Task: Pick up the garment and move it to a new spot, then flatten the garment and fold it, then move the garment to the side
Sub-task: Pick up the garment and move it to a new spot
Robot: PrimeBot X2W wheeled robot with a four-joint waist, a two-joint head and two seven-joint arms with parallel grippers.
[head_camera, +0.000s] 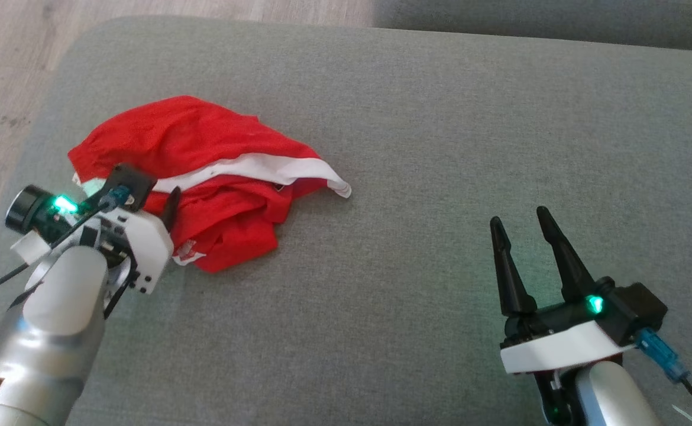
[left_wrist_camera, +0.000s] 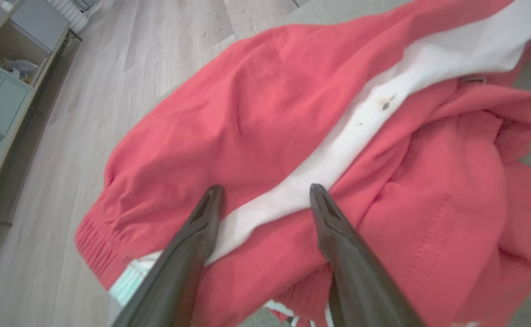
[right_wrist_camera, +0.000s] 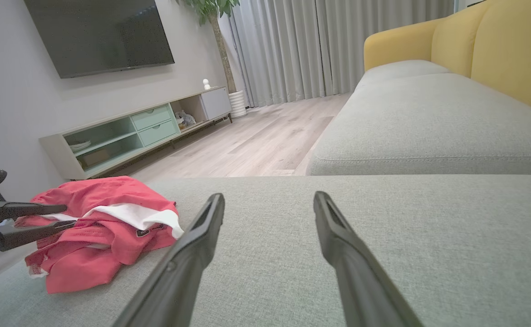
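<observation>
The garment is a crumpled red piece with a white band, lying on the left part of the grey sofa cushion. My left gripper is at its near-left edge, open. In the left wrist view the garment lies close under that gripper, whose two tips stand either side of the white band with no cloth pinched. My right gripper hovers open over bare cushion at the lower right, well away from the cloth. The right wrist view has the garment at far left with the left gripper against it.
The cushion's left edge and the wooden floor lie just beyond the garment. A second grey cushion with a yellow backrest continues ahead of my right gripper. A low TV cabinet stands across the floor.
</observation>
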